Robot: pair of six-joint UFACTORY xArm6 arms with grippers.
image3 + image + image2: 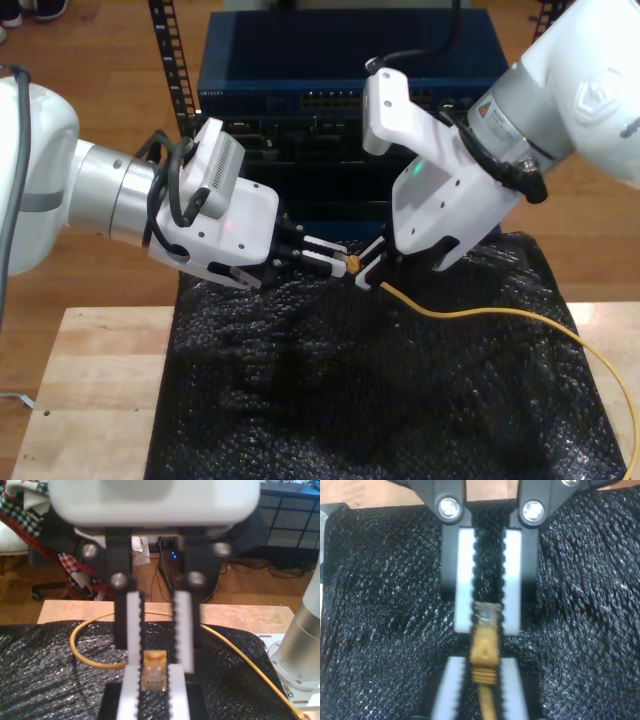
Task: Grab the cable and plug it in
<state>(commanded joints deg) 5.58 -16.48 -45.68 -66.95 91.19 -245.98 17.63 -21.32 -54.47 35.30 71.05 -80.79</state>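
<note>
Where the cable [480,318] ends in its small clear plug [352,262], it hangs in the air above the black cloth, between two tools that meet tip to tip near the middle of the exterior view. The plug's clear, boxy tip points toward 9 o'clock in that view. Its ribbed yellow-orange boot faces 3 o'clock.

My first tool [368,270] reaches down from 2 o'clock in the exterior view. Its white, saw-toothed pads are pinched on the boot end of the cable. My second tool [338,258] comes in from 9 o'clock and its pads stand close on either side of the plug's tip. I cannot tell whether they press it or only flank it. Almost no open room is left between the two sets of fingertips.

From the boot the thin, round cable drops to the cloth [400,400]. It then runs toward 3 o'clock and bends to 4 o'clock, leaving the exterior view at its right edge. That stretch lies loose and well apart from both arms.

The cloth is a coarse, glinting weave, rumpled into soft folds. It covers most of the pale wooden tabletop [90,380], and bare wood shows at 8 o'clock and at 4 o'clock in the exterior view. Both tool bodies are smooth white shells with black finger links and bright screw heads. Behind them, at 12 o'clock, stands a dark blue rack unit [300,60] with a row of ports along its face, just beyond the cloth's far edge.
</note>
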